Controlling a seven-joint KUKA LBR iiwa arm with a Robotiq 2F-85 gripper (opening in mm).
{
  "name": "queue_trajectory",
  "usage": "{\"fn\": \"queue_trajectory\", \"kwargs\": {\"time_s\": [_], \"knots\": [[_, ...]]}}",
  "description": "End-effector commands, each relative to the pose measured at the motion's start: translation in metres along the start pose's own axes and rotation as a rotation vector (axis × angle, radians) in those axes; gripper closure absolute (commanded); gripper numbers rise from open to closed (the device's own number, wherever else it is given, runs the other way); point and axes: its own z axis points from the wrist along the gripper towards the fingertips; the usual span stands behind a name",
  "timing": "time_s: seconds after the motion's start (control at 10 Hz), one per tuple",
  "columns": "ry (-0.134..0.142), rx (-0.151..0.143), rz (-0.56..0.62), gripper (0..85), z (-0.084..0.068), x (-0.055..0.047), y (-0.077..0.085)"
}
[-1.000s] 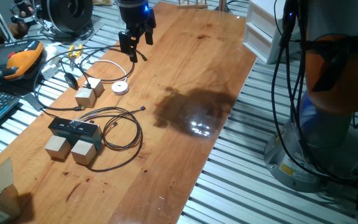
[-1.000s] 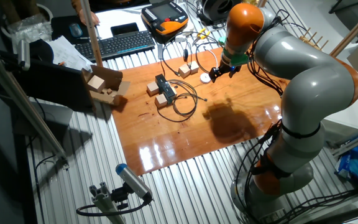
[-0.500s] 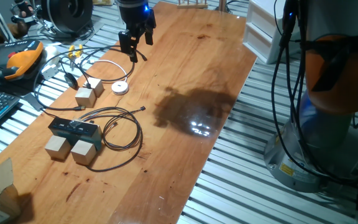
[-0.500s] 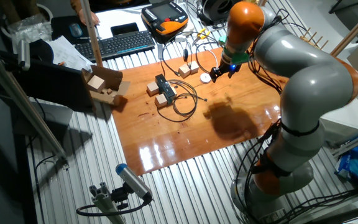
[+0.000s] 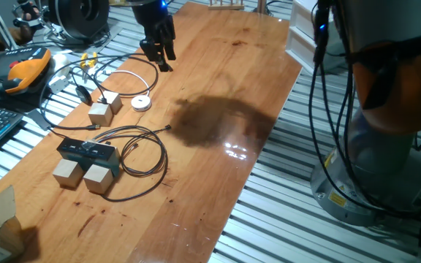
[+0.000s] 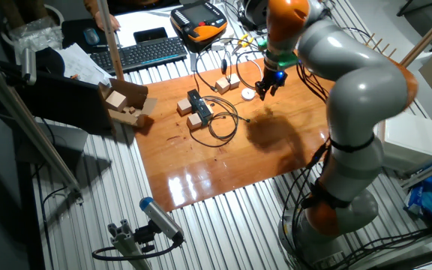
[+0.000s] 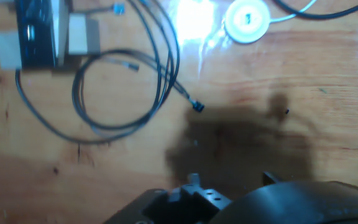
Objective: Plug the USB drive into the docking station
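Note:
The docking station (image 5: 86, 151) is a flat dark box at the near left of the table, with two pale wooden cubes against its near side. It also shows in the other fixed view (image 6: 194, 100) and at the top left of the hand view (image 7: 36, 31). My gripper (image 5: 159, 57) hangs above the far part of the table, well apart from the dock, just beyond the white puck; it also shows in the other fixed view (image 6: 264, 87). It is part open and closing, with nothing in it. The fingers do not show clearly in the hand view.
A round white puck (image 5: 142, 103) on a cable lies below the gripper. Black cable loops (image 5: 141, 153) lie right of the dock. Two more wooden cubes (image 5: 101, 114) stand behind it. An orange pendant (image 5: 24, 69) and loose wires lie at the far left.
The arm has swung round and the hand has turned about its axis. The gripper stays over the far part of the table near the puck.

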Motion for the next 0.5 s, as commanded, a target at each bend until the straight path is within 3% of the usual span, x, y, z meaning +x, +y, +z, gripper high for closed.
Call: {"fn": "queue_trajectory", "kwargs": {"time_s": [0.0, 0.4], "knots": [[0.024, 0.018, -0.082, 85.0, -0.0001, 0.0000, 0.0000], [0.023, 0.020, -0.071, 85.0, -0.0001, 0.0000, 0.0000]]}}
